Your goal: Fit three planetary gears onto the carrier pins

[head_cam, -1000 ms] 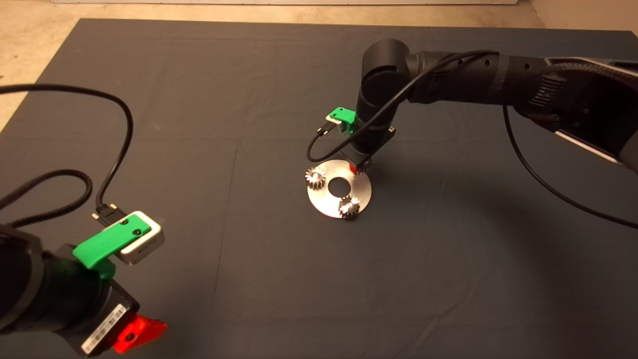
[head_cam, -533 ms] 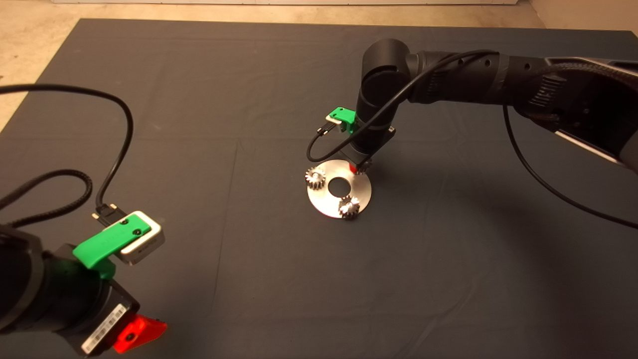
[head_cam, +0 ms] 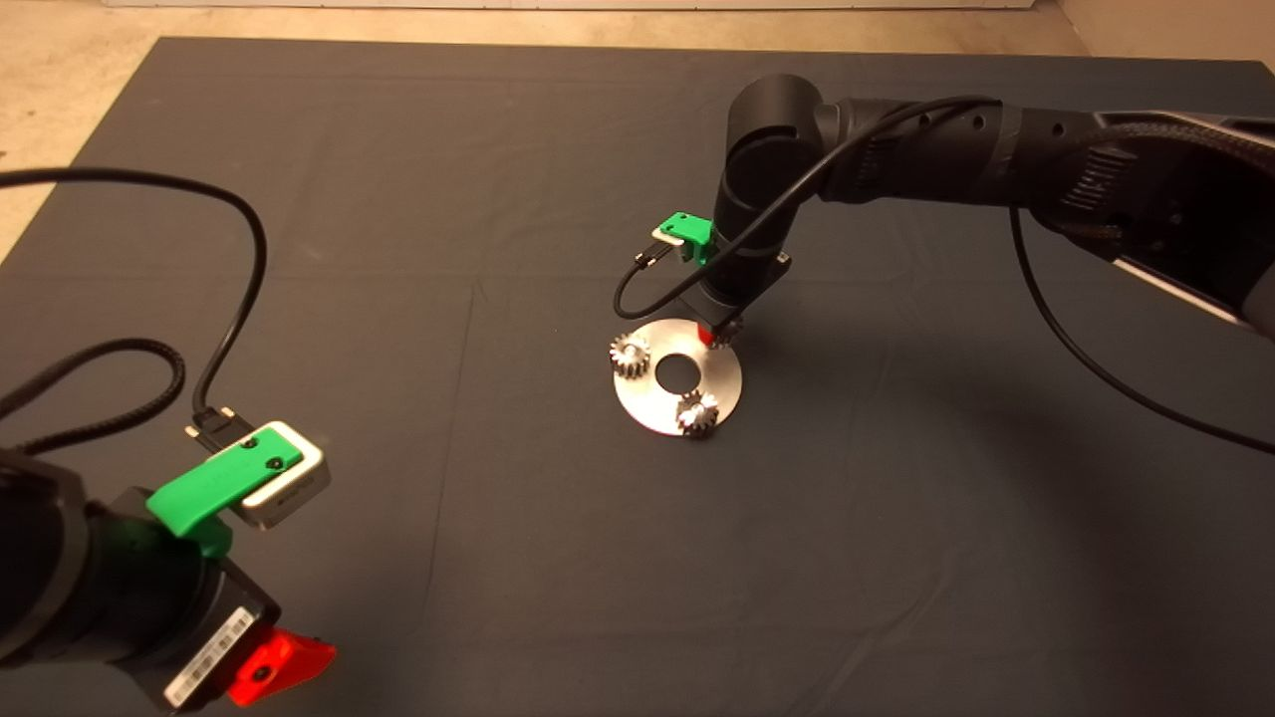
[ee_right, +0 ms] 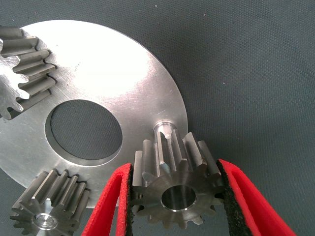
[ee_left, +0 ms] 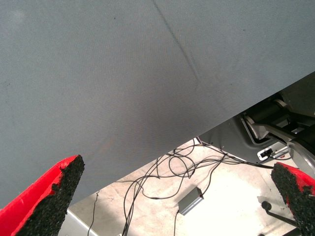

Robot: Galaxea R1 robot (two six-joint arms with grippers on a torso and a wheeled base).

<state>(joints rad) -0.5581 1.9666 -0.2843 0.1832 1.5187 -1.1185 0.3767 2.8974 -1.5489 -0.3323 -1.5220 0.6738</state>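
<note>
On my feed, the flat shiny round metal disc (head_cam: 678,398) lies mid-mat with two small dark steel toothed gears (head_cam: 630,355) seated on it. My right gripper (ee_right: 175,196) clamps the third toothed steel gear (ee_right: 173,187) just beside the bare silver peg (ee_right: 164,128); my left gripper (ee_left: 172,206), spread wide, is parked at the mat's near-left edge.

This is a robot lab or test bench, and I'm working in it right now. A plain dark mat (head_cam: 398,199) covers my worktop, bare pale floor (head_cam: 60,60) beyond its far edge. Past the mat's edge, loose black cables (ee_left: 167,172) tangle on the floor beside a small grey box (ee_left: 191,200), and grey metal machine framing (ee_left: 275,123) stands close by.
</note>
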